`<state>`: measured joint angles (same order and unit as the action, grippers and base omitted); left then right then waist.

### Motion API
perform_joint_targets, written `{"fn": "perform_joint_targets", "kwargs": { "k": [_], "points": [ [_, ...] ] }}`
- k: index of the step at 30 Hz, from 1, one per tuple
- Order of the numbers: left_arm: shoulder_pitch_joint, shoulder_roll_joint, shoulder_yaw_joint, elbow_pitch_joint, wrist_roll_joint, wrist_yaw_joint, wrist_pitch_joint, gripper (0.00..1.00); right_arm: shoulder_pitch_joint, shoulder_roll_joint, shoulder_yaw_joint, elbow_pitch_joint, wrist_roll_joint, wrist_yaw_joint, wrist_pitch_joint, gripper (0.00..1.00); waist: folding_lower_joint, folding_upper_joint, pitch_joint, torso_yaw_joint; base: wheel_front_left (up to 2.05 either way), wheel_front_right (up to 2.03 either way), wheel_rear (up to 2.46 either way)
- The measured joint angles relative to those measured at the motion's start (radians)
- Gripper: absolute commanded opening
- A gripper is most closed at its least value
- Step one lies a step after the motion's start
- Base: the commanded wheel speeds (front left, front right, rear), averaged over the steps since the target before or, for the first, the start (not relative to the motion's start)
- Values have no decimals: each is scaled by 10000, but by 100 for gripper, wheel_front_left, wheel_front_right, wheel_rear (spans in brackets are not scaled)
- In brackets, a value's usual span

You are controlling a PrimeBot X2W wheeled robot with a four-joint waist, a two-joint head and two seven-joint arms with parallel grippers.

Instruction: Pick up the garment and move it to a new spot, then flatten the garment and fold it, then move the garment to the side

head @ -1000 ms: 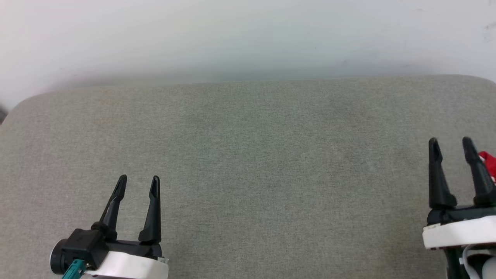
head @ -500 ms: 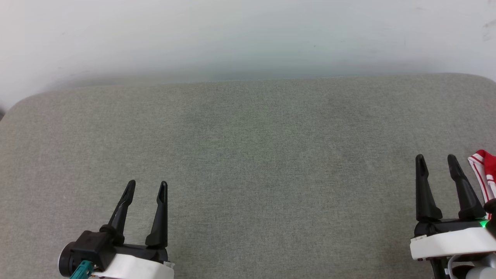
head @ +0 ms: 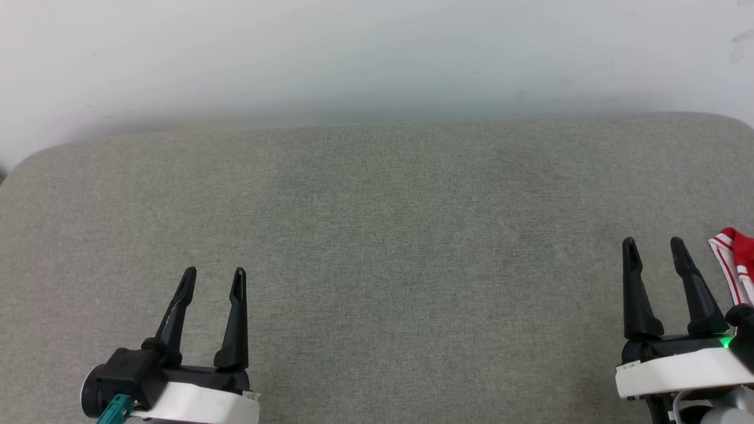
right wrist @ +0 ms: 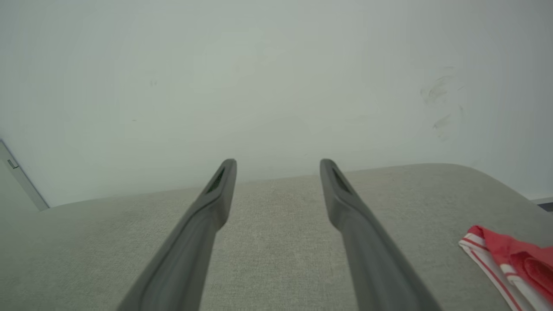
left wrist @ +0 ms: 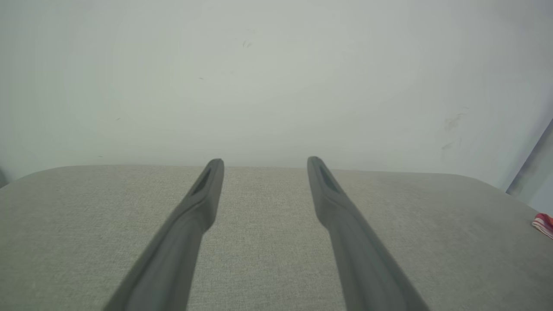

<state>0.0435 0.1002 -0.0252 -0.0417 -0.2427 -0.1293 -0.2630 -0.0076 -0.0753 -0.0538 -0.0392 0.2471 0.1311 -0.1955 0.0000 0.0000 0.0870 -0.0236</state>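
- The garment lies at the right edge of the head view, just beside the right tool.
- The right tool and the left tool are both spread and hold nothing. Their fingers are long, dark and tapered.
- The garment is crumpled red cloth with red-white striped trim. The worktop is grey woven fabric with rounded corners.
- The right wrist view shows folds and stripes at its lower right. The left wrist view catches a small red scrap at its right edge.

Grey fabric-covered surface, rounded far corners; pale scuffed wall behind.

Left gripper and right gripper both hover, fingers spread apart, holding nothing.
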Motion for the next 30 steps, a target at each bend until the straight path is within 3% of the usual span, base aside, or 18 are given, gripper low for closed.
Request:
{"fn": "perform_joint_targets", "kwargs": {
  "k": [2,3,8,30],
  "points": [
    [0,-25,42,-4,-48,0,0,100,72,-4,25,-2,56,0,10,100,0,0,-2,12,0,0,0],
    [0,-56,94,-17,-90,0,2,0,90,-6,33,12,69,0,13,0,0,0,-2,17,0,0,0],
    [198,-146,0,433,-128,2,52,0,182,21,65,462,127,0,38,0,0,0,-6,18,0,0,0],
    [-96,-109,69,1137,-4059,4,859,0,73,-4,98,1120,3996,0,711,0,1,0,-155,57,0,0,0]
  ]
}}
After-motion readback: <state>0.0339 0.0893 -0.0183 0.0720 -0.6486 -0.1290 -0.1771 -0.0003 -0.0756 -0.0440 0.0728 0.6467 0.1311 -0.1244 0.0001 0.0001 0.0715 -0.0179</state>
